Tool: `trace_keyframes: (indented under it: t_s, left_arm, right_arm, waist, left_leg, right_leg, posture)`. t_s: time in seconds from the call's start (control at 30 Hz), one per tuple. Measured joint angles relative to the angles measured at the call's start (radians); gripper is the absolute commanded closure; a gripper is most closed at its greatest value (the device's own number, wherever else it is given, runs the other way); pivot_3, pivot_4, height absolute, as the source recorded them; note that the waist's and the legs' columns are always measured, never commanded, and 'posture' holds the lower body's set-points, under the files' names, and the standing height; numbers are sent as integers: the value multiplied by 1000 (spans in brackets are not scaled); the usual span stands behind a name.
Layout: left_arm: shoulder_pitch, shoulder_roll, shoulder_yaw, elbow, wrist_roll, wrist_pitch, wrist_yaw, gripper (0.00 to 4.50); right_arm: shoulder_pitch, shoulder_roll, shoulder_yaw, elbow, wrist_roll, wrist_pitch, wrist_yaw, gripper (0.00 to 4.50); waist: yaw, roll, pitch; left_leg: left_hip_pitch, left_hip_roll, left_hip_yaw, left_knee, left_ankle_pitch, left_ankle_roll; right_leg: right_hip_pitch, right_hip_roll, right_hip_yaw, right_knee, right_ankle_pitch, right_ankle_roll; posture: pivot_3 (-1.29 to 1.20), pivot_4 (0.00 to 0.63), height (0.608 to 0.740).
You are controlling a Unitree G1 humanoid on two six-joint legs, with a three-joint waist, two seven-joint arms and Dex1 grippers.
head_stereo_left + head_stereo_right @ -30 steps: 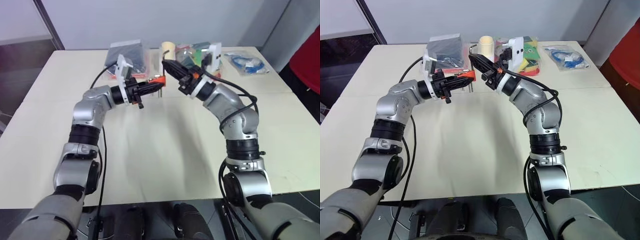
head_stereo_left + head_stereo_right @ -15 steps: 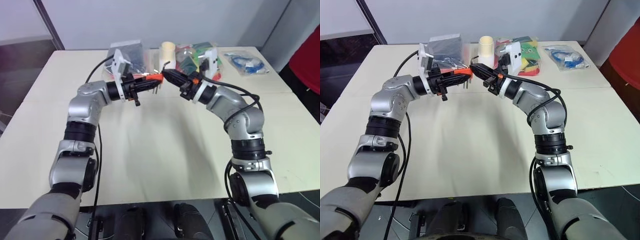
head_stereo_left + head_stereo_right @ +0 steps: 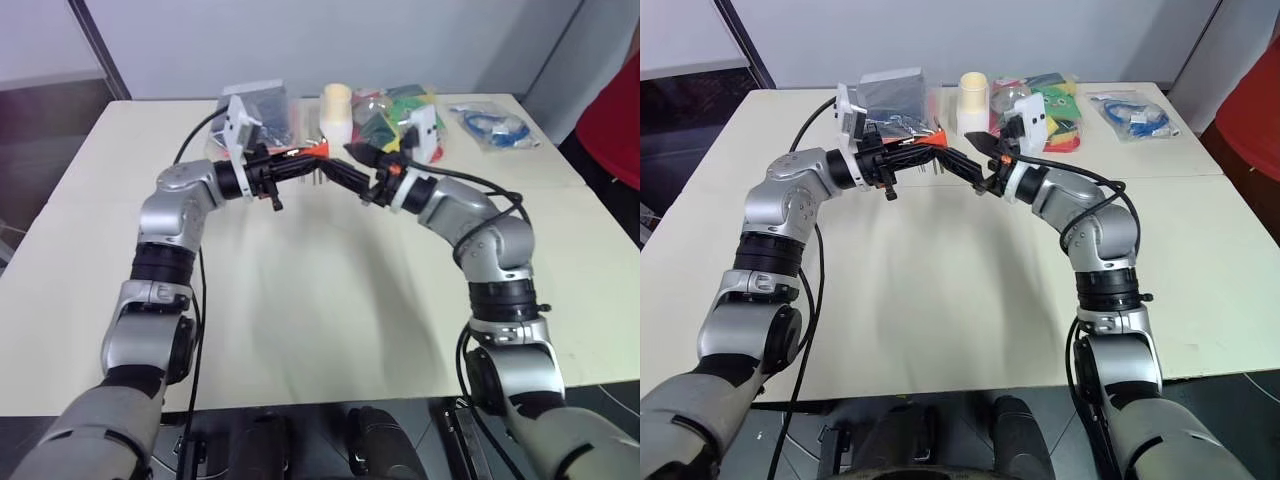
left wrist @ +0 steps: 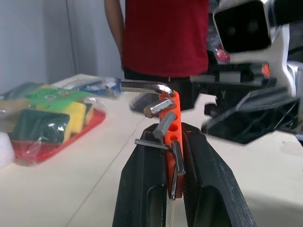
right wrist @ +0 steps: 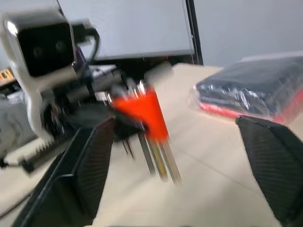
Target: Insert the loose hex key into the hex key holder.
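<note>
Hex key holder (image 4: 172, 124) clamped in left pincer (image 4: 174, 161) above worktop (image 3: 330, 280), long axis horiz., keys hanging down. Right pincer (image 5: 175, 156), fingers spread wide, empty, just beside holder. Loose hex key: can't tell.

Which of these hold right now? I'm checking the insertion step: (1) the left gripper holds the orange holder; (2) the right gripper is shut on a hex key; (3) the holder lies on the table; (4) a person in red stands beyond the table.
1. True: the left gripper is clamped on the holder.
2. False: the right gripper stands open and holds nothing.
3. False: the holder is held up off the table.
4. True: a person in a red top stands behind it.
</note>
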Motion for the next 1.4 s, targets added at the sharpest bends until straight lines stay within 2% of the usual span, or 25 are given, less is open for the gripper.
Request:
trace_keyframes:
  t_s: [0.13,0.23,0.37,0.5,0.57,0.7,0.83,1.0,1.1,1.23,1.4]
  left_arm:
    - [38,28,7,-25,-1,12,13,4500]
    - [100,38,17,-64,-6,72,48,4500]
    - [235,88,13,-190,-64,285,61,4500]
    - [281,136,13,-197,-87,435,60,4500]
    - [280,138,13,-187,-90,455,58,4500]
    - [276,134,6,-51,-64,447,59,4500]
    - [262,123,-4,36,-34,411,59,2683]
    - [231,125,-31,101,23,340,61,60]
    - [231,136,-35,155,83,238,103,18]
    - [231,203,-26,195,145,105,152,18]
    - [266,266,17,90,149,50,152,18]
  right_arm:
    - [150,-176,-8,-164,44,82,101,566]
    - [231,-243,-6,-224,42,92,134,566]
    - [301,-338,69,-275,-53,26,163,566]
    - [329,-355,138,-274,-129,-43,181,566]
    - [328,-344,155,-273,-147,-68,183,566]
    - [324,-310,187,-264,-175,-97,182,566]
    - [314,-297,187,-256,-190,-105,181,478]
    - [314,-292,185,-251,-197,-105,181,478]
    - [316,-294,179,-251,-197,-103,182,478]
    - [339,-318,165,-256,-197,-102,186,478]
    - [368,-338,136,-261,-197,-101,189,478]
  waist:
    - [0,0,0]
    - [-6,0,0]
    - [-8,0,0]
    - [0,0,0]
    - [6,0,0]
    - [6,0,0]
    - [6,-1,0]
    - [3,-1,0]
    - [3,-1,0]
    - [2,-1,0]
    - [8,-1,0]
  left_leg:
    - [0,0,0,0,-1,1]
    - [1,1,1,0,-1,1]
    - [2,2,1,1,-1,1]
    - [1,2,0,5,-1,1]
    - [1,2,-2,10,-2,3]
    - [2,1,-2,13,-2,4]
    - [1,0,-2,13,-2,4]
    - [1,0,-2,13,-3,4]
    - [1,1,-2,13,-3,4]
    - [1,1,-2,12,-3,4]
    - [1,0,-2,13,-3,5]
  right_leg:
    - [0,0,0,0,0,0]
    - [0,1,1,0,0,0]
    - [1,3,2,0,0,0]
    - [1,3,1,0,-1,0]
    - [5,3,0,0,-1,1]
    - [8,2,0,-2,-1,1]
    - [7,2,0,-1,-1,1]
    - [7,1,0,-1,-1,1]
    - [7,1,0,-1,-1,1]
    - [6,0,0,-1,-1,1]
    - [6,-1,1,-1,-1,1]
  posture:
    - [0,150,740]
    - [0,150,740]
    - [0,150,740]
    - [0,150,740]
    - [0,150,740]
    - [0,150,740]
    - [0,150,740]
    - [0,150,740]
    - [0,150,740]
    - [0,150,740]
    - [0,150,740]
